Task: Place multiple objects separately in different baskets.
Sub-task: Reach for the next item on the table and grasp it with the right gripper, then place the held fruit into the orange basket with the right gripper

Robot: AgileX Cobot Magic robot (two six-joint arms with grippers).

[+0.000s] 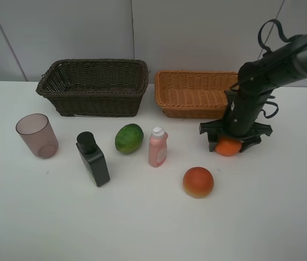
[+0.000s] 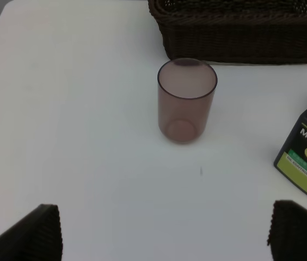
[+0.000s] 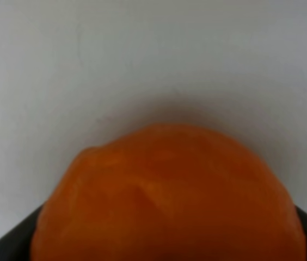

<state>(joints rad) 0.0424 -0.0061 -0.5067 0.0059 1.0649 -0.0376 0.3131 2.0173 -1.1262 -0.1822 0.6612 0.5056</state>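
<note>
Robot lab bench, I'd say: bare white table [image 1: 284, 223], plain grey wall panels [image 1: 197, 32], my arm [image 1: 284, 58] at right.

The cup [image 1: 36, 136] is clear mauve. The flat bottle [image 1: 94, 163] is blackish green, black-capped. The oval fruit [image 1: 129, 138] is green, the small bottle [image 1: 158, 149] pink, white-capped. The round fruit [image 1: 198, 181], at seven o'clock from the orange [image 1: 227, 147], is red-orange. The deep basket [image 1: 96, 103] is woven dark brown, the shallow basket [image 1: 189, 109] woven orange-tan.

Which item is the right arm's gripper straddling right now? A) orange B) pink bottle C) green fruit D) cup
A: the right gripper has its fingers either side of the orange, which fills the right wrist view, near the tan basket.
</note>
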